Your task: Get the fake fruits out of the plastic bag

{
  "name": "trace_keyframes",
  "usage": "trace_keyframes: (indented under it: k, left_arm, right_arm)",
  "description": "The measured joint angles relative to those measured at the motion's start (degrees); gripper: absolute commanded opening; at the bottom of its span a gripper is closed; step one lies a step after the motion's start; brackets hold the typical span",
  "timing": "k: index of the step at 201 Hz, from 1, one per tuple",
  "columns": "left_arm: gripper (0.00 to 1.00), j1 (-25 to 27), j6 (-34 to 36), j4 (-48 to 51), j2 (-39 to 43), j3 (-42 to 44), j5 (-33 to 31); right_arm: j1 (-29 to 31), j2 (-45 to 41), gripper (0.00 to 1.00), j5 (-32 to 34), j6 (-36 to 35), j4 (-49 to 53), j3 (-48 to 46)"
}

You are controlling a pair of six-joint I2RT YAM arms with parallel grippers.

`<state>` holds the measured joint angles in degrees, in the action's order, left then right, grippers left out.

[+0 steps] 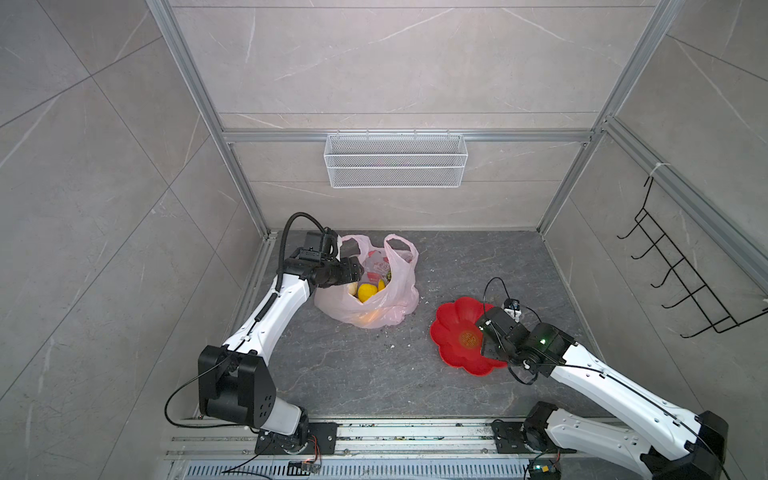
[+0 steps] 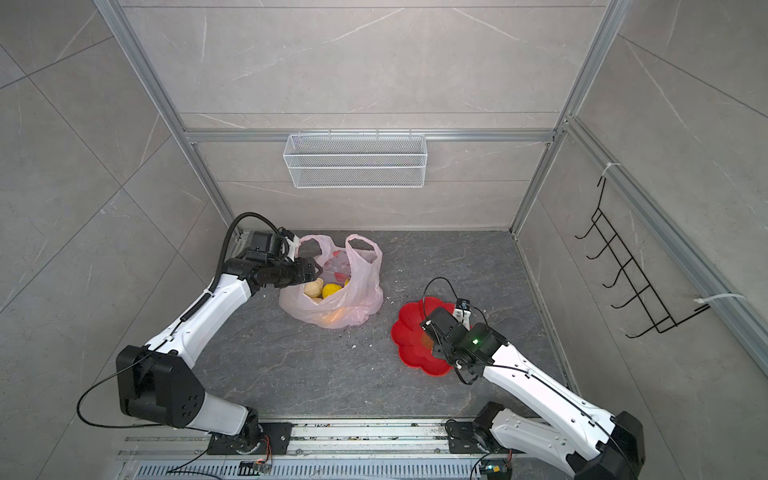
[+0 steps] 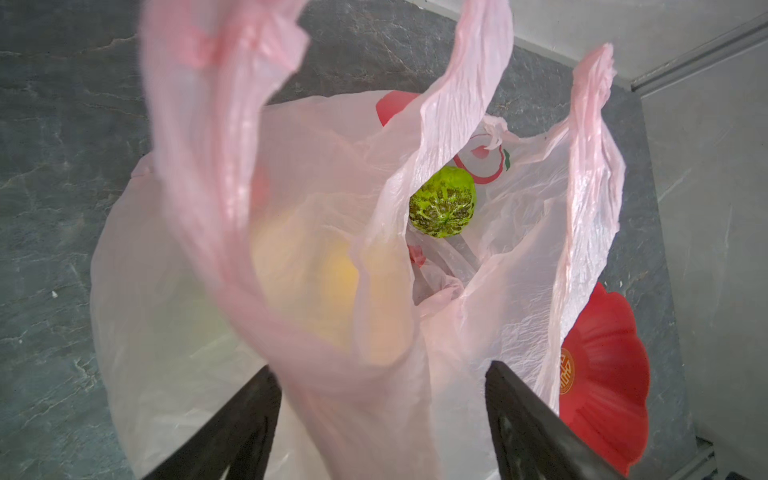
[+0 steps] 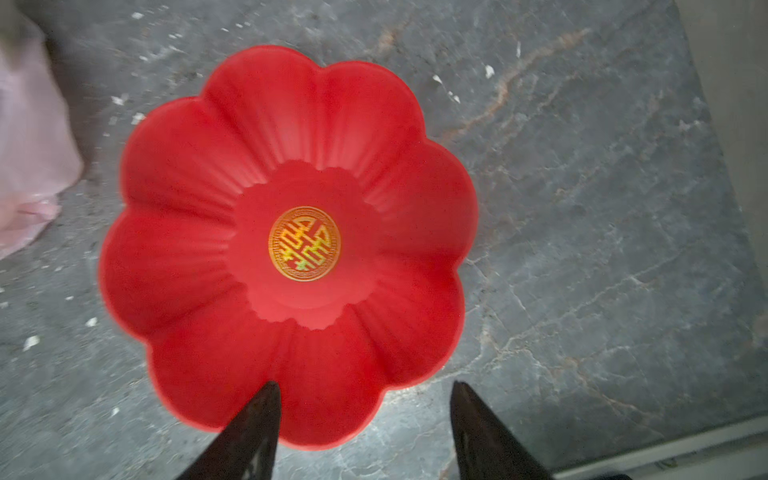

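Grey marble-look tiled walls in an aluminium frame, and a dark grey veined stone floor (image 1: 374, 374) flecked with pale crumbs. On the back wall hangs a white wire-mesh basket (image 1: 395, 160), and on the side wall a black wire hook rack (image 1: 681, 270).

The thin translucent pale-pink plastic bag (image 1: 386, 299) sits on the floor toward the back left, mouth gaping and both loop handles standing up. The fake fruits are inside it: a yellow lumpy one (image 1: 366, 292), a pale beige lump (image 2: 313, 287) beside it, and a green netted ball (image 3: 442, 202) deeper down. The bag carries a red ring-shaped printed mark (image 3: 482, 164) with a small green leaf, but no lettering I can read.

The left gripper (image 3: 381, 368) is at the bag's mouth, its black fingers wide apart. A handle loop drapes between them, unpinched.

The right gripper (image 4: 365, 384) hangs over one edge of the red flower-shaped plastic dish (image 4: 174, 166), fingers spread with nothing between them. The dish lies right of the bag, apart from it. At its centre is a round gold emblem (image 4: 304, 244) bearing an angular, maze-like character I can't make out.
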<state>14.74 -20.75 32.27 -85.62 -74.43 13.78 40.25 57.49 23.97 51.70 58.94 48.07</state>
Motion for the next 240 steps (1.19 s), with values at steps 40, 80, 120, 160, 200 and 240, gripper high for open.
trace_keyframes:
  k: [40,80,120,160,200,240]
  left_arm:
    - [0.22,0.0,-0.17,-2.4,-0.15,-0.02,1.7]
    - [0.11,0.0,-0.26,-3.37,0.7,1.38,-0.76]
    - [0.08,0.0,-0.83,-4.33,6.4,6.82,-4.79]
    - [0.08,0.0,-1.84,-5.84,12.24,11.28,-6.34]
    - [0.07,0.15,-2.47,-6.19,13.62,12.48,-6.4]
    - [0.07,0.37,-2.93,-6.47,14.43,12.66,-6.4]
  right_arm:
    - [-6.14,0.17,0.69,-3.19,1.36,-3.3,-6.38]
    - [-10.34,0.0,0.7,-4.96,3.96,-6.1,-11.08]
    - [-12.96,-0.17,0.68,-6.49,4.96,-8.61,-13.07]
    - [-14.62,0.94,0.56,-9.01,6.86,-15.15,-15.89]
    - [-15.61,3.69,0.42,-10.73,7.37,-19.93,-16.76]
    - [-17.27,5.55,0.26,-11.39,7.08,-23.69,-16.81]
